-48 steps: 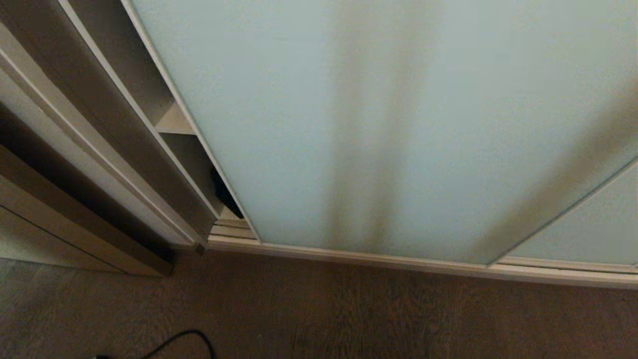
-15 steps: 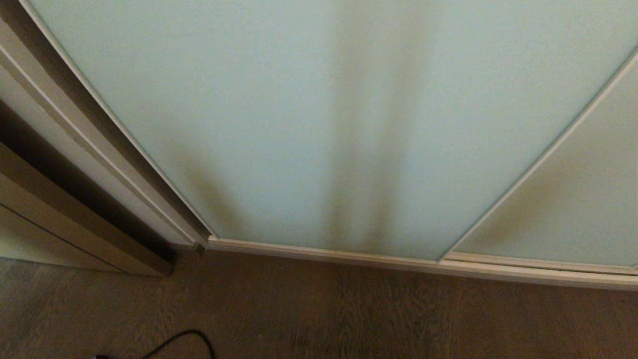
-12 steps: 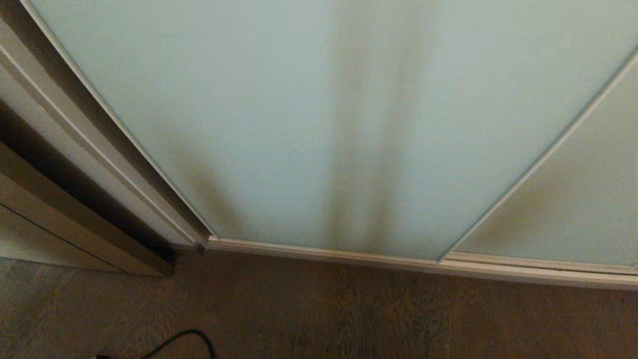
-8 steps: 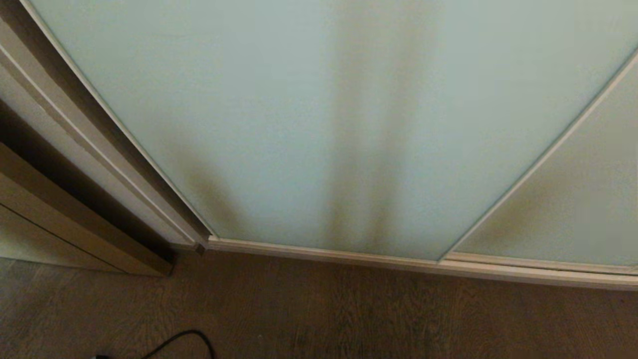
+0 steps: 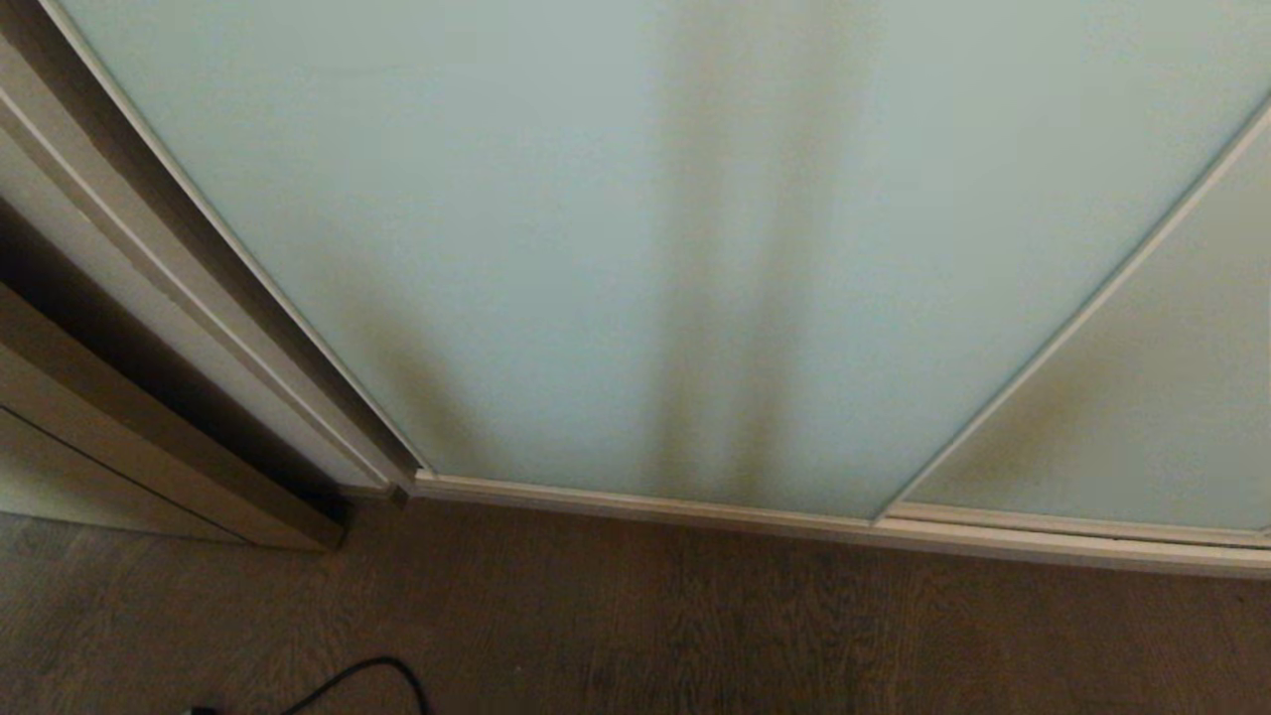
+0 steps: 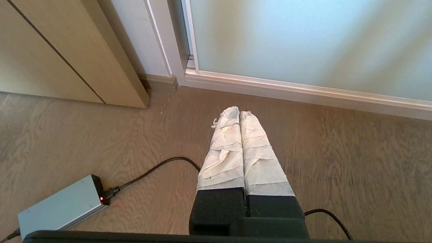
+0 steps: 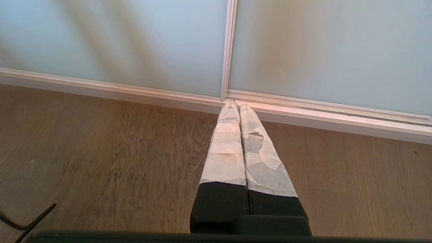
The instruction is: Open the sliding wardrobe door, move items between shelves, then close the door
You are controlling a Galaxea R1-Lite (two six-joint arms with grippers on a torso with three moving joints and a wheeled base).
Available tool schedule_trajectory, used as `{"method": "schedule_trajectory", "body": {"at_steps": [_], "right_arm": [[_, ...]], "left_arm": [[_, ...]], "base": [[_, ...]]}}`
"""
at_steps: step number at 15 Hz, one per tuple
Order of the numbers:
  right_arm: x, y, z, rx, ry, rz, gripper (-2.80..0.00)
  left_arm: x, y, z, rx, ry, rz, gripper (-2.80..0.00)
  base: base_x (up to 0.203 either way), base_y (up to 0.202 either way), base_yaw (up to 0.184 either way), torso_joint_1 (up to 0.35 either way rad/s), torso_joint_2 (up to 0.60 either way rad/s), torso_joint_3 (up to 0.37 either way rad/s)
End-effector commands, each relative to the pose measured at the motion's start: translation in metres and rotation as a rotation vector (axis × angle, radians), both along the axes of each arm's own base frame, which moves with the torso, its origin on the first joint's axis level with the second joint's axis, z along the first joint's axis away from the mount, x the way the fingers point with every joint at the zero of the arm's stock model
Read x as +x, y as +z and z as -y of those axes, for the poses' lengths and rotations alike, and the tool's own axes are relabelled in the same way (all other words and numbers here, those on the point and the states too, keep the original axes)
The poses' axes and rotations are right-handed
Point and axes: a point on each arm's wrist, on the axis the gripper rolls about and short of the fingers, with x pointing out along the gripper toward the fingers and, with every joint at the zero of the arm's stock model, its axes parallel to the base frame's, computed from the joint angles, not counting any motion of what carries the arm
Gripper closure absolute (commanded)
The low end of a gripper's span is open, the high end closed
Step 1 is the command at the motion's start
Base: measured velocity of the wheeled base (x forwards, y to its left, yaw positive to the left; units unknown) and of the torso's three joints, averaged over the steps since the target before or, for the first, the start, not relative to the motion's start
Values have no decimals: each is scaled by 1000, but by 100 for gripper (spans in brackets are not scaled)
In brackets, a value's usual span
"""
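I found no readable writing anywhere. The sliding wardrobe door filled the head view's upper part, shut against the frame at left. Both the left gripper and right gripper hung over the floor, fingers pressed together, empty. A grey power brick with its cable lay at lower left in the left wrist view.

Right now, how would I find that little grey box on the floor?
Start at the big mint-green sliding wardrobe door and drop to the brown wood floor in front of it. Beside the left gripper lies a flat grey box. It alone has a tiny red light and a black cable.
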Motion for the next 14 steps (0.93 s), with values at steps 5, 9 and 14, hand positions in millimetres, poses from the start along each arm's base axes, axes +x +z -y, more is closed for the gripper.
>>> {"method": "schedule_trajectory", "body": {"at_steps": [5,9,14], "right_arm": [[0,0,0,-9,1,-5,0],[0,0,0,-15,-2,-8,0],[0,0,0,0,-2,-4,0]], "left_arm": [[0,0,0,0,0,-1,0],[0,0,0,0,0,0,0],[0,0,0,0,0,0,0]], "base": [[0,0,0,0,0,0],[0,0,0,0,0,0],[0,0,0,0,0,0]]}}
